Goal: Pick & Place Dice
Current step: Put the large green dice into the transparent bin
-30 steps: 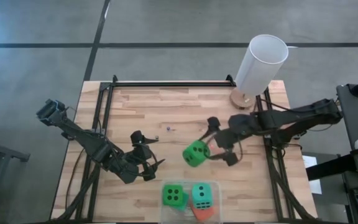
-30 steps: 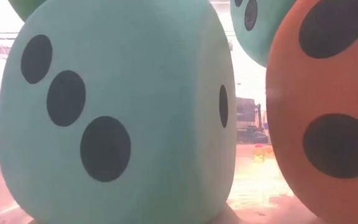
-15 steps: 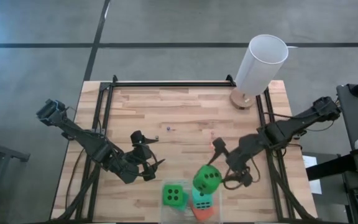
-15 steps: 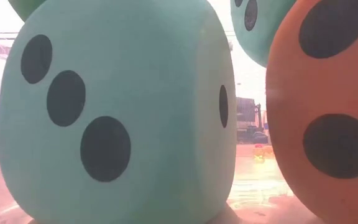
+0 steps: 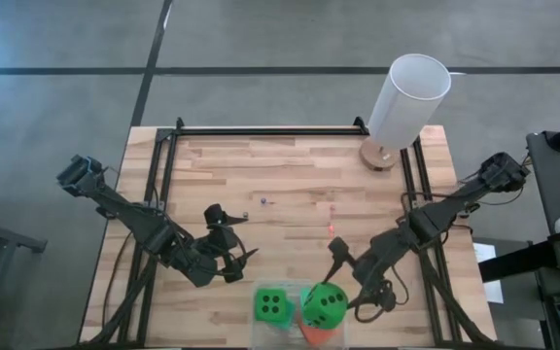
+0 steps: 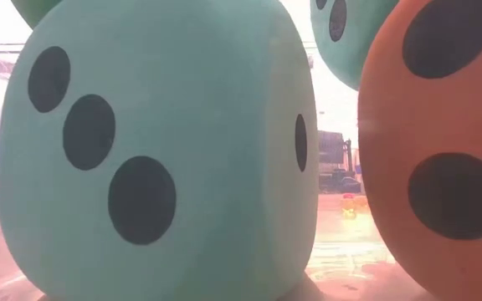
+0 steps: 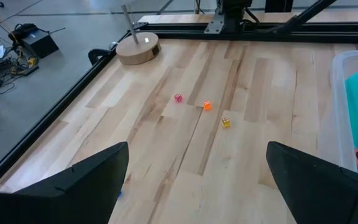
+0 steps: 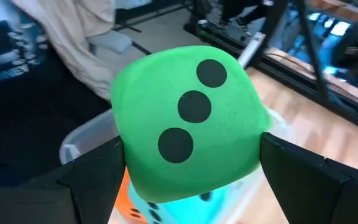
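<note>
Right gripper (image 5: pixel 355 288), jaws clamped on green die (image 5: pixel 325 304), has carried it over the bin (image 5: pixel 343 292), release pending; left gripper (image 5: pixel 229 244) idle, wide open.

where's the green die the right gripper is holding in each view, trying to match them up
High view: held green die at the bottom centre, over the clear bin, right gripper around it.
Low view: not clearly in it; only a sliver of some green die at the top left corner.
Left wrist view: not in it.
Right wrist view: fills the centre, three pips facing the camera.
Shared landmark: the orange-red die.
</note>
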### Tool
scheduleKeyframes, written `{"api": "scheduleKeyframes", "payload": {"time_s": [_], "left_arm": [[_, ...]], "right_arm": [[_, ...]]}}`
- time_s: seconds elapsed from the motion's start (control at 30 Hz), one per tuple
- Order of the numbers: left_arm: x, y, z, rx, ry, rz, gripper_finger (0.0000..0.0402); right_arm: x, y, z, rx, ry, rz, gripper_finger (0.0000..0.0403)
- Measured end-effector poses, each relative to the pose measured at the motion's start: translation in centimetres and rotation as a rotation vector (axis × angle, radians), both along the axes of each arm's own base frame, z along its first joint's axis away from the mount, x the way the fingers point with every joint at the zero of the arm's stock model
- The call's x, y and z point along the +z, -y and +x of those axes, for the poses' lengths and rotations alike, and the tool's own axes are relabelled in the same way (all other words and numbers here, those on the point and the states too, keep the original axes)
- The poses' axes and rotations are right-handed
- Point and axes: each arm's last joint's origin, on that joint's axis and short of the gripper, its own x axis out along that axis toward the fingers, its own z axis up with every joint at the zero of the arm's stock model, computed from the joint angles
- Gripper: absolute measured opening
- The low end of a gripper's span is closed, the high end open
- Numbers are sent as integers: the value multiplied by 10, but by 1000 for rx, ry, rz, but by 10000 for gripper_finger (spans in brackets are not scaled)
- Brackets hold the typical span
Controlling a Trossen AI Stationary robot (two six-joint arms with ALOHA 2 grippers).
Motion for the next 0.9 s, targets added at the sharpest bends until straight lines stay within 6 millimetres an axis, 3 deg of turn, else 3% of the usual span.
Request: {"api": "scheduleKeyframes", "payload": {"time_s": [0.43, 0.9], "left_arm": [[0, 0, 0, 0, 0, 0, 383], [0, 0, 0, 0, 0, 0, 381]], "right_arm": [[-23, -22, 20, 33, -41, 31, 343], [-11, -18, 15, 28, 5, 54, 343]]}}
